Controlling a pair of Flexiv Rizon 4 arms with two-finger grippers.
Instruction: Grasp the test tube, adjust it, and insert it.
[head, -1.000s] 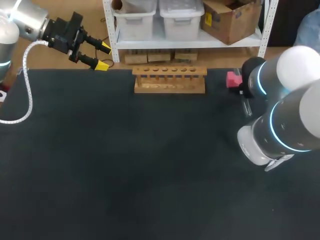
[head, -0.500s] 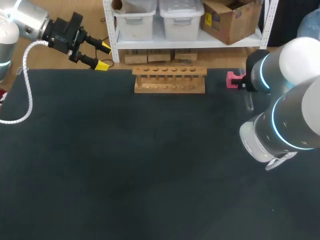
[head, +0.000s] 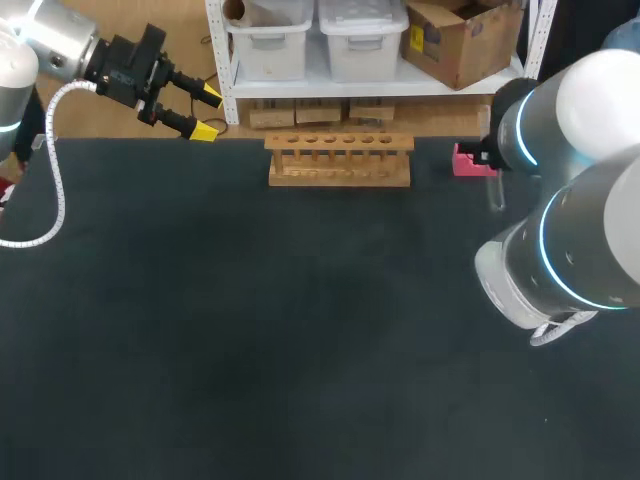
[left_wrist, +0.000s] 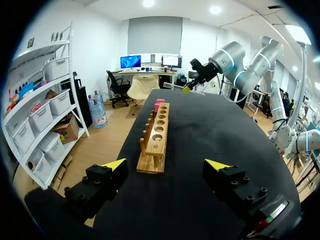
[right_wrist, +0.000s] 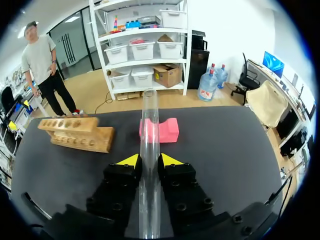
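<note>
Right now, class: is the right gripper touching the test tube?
Touching. The right wrist view shows the right gripper with both yellow-tipped fingers pressed against opposite sides of the clear test tube, with no gap.

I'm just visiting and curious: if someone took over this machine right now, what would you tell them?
Left jaws: open, empty, at the far left corner of the table.
Right jaws: shut on the test tube, by the pink block, right of the wooden rack.
Done: tube grasped.
To do: adjust it, then insert it into the rack, whose holes look empty.
</note>
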